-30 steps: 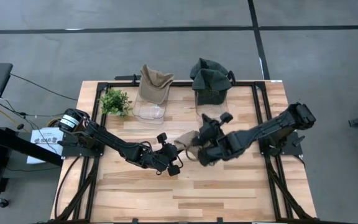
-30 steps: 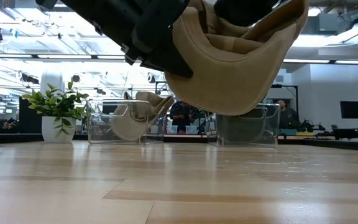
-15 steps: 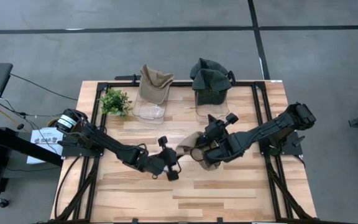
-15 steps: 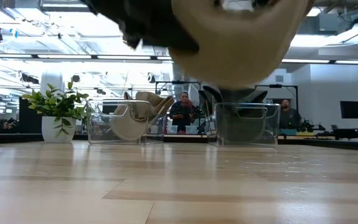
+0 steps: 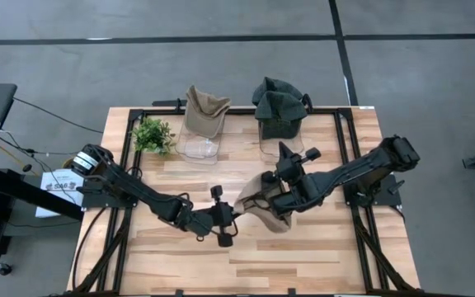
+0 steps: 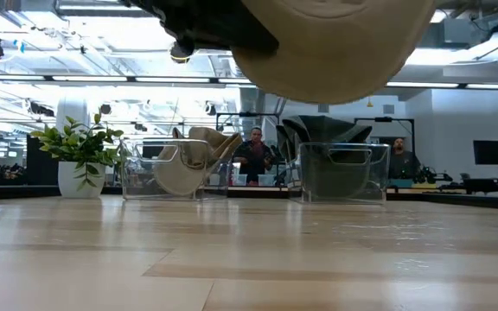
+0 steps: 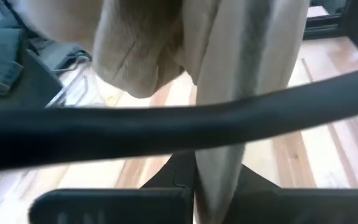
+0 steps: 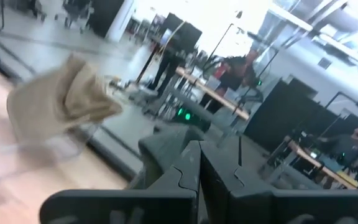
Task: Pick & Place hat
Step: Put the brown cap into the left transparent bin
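Hat (image 5: 264,208) crown cut off above

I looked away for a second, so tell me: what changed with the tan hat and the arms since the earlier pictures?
The tan hat, held up between both arms, opened out and shifted toward the table's near edge. The left pincer, shut on the hat's edge, moved nearer that edge too; the right pincer turned with it. The bins, their hats and the plant stayed put.

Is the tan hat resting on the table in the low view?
No, the tan hat hangs above the wooden table, with background visible beneath it.
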You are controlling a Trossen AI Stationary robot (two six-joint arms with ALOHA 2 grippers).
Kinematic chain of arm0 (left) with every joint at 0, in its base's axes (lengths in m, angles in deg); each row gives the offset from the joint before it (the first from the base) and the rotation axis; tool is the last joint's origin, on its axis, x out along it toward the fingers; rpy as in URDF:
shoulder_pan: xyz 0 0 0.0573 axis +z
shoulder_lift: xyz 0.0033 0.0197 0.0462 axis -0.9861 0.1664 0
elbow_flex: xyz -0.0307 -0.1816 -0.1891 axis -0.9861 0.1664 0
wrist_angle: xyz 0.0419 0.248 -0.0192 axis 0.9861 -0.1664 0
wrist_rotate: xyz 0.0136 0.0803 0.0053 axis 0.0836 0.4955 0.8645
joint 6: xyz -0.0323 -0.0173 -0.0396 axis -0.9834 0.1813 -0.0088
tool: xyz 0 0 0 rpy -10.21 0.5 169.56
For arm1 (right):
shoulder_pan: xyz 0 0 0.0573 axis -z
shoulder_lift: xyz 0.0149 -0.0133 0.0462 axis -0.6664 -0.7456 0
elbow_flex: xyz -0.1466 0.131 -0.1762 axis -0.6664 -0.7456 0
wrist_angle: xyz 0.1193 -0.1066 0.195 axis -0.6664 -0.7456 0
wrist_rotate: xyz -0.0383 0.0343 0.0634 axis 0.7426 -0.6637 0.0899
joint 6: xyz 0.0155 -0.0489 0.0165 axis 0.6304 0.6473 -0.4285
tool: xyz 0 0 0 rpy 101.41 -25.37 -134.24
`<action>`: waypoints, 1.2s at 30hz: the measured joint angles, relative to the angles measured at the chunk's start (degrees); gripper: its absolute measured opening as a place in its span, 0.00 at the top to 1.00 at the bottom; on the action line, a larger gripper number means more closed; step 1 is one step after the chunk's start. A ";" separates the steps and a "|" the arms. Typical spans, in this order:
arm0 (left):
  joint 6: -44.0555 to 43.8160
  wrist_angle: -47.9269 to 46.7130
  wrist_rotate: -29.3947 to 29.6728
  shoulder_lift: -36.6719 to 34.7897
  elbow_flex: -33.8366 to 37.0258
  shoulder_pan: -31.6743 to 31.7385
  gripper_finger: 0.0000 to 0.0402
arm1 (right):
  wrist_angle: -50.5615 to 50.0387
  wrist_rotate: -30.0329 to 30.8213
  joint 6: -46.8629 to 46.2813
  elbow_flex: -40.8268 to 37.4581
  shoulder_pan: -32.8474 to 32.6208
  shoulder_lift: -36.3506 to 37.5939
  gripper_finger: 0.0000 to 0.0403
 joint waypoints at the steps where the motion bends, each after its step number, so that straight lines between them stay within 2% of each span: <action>1: -0.22 0.26 -0.98 0.34 -0.03 0.45 0.97 | 0.10 0.87 0.70 0.84 -0.28 0.05 1.00; 10: -2.94 -3.28 -2.74 1.00 -0.07 2.89 0.97 | 0.81 1.57 7.20 7.61 -2.51 0.66 1.00; 18: -3.17 -3.73 -2.30 1.02 -0.07 2.94 0.97 | 1.89 1.02 3.48 8.08 -6.77 0.42 1.00; 21: -3.17 -3.41 -2.20 1.02 -0.07 2.95 0.97 | 7.39 -0.12 4.91 6.56 -7.67 0.43 1.00; 29: -2.97 -2.08 -2.06 1.02 -0.07 1.94 0.97 | 24.21 -3.28 16.10 0.65 -7.46 0.38 1.00; 36: -2.97 -1.23 -2.00 1.02 -0.07 2.03 0.97 | 29.29 -4.89 17.92 -0.63 -5.19 -0.83 1.00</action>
